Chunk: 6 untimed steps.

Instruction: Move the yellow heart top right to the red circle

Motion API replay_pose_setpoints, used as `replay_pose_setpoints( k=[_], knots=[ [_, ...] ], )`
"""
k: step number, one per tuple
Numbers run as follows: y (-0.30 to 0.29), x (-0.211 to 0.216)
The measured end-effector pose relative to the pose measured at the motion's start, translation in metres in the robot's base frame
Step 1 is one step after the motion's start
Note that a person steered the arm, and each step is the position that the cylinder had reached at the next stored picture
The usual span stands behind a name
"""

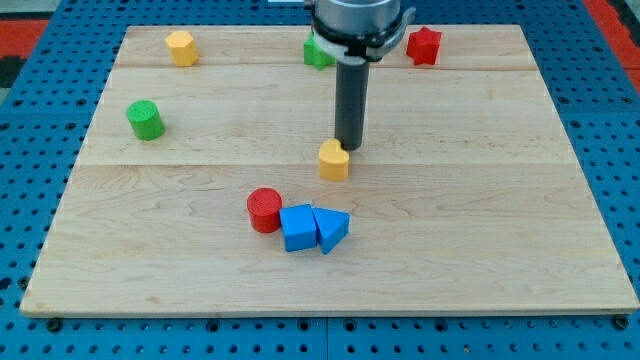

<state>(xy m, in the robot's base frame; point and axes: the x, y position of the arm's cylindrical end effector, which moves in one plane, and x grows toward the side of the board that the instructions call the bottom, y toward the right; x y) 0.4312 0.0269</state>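
The yellow heart [334,160] lies near the board's middle. The red circle [265,210] stands lower and to the left of it, touching the blue cube [298,228]. My tip [349,148] is down on the board just at the heart's upper right edge, touching or nearly touching it. The heart sits up and to the right of the red circle, roughly a block's width away.
A blue triangle [331,229] abuts the blue cube's right side. A green cylinder [145,120] stands at the left. A yellow hexagon-like block [181,47], a green block [318,52] partly hidden behind the arm, and a red star [423,45] line the top edge.
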Motion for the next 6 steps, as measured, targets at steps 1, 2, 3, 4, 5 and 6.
replay_pose_setpoints(
  k=[1,2,3,4,5,6],
  knots=[
    [0.000,0.039],
    [0.006,0.036],
    [0.026,0.015],
    [0.019,0.011],
    [-0.010,0.019],
    [-0.025,0.021]
  ],
)
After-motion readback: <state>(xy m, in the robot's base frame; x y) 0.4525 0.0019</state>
